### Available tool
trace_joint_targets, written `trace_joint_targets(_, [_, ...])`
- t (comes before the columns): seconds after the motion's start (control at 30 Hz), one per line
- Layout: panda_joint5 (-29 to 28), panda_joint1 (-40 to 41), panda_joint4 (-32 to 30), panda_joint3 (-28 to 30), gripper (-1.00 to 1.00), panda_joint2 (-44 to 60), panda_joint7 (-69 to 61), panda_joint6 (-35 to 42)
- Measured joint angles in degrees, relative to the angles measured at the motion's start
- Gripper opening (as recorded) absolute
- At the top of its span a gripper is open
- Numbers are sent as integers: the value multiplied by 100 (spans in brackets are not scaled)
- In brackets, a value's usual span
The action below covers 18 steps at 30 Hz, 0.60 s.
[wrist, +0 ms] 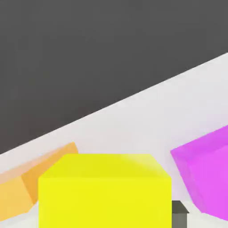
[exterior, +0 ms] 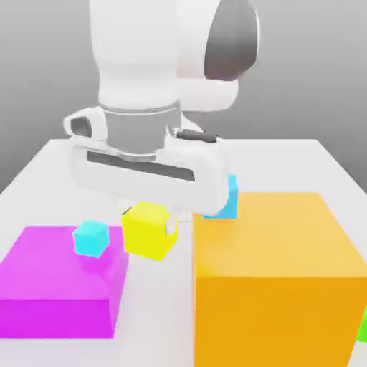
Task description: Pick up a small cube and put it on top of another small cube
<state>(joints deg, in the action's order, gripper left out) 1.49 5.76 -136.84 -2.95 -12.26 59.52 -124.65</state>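
The small cube is bright yellow and sits in the gap between the magenta block and the orange block. My gripper reaches down over it, with a dark finger on each side, shut on it. In the hand view the small cube looms close, and one dark fingertip shows beside it. Whether the cube touches the table I cannot tell. A small cyan cube rests on top of the magenta block.
A big magenta block lies at the exterior view's left, and a taller orange block at its right. A light blue cube sits on top of the orange block, partly hidden by the hand. A green sliver shows at the right edge. The table is white.
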Motion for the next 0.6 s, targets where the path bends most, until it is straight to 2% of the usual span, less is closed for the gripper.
trace_joint_targets(0.33, [221, -769, -885, -262, -100, -2075, -1209, 1186])
trace_joint_targets(0.47, [285, -823, -1479, -346, -100, -2000, -1334, 517])
trace_joint_targets(0.5, [298, -824, -1608, -360, 100, -1941, -1345, 330])
trace_joint_targets(0.6, [298, -824, -1608, -360, 100, -1941, -1345, 330])
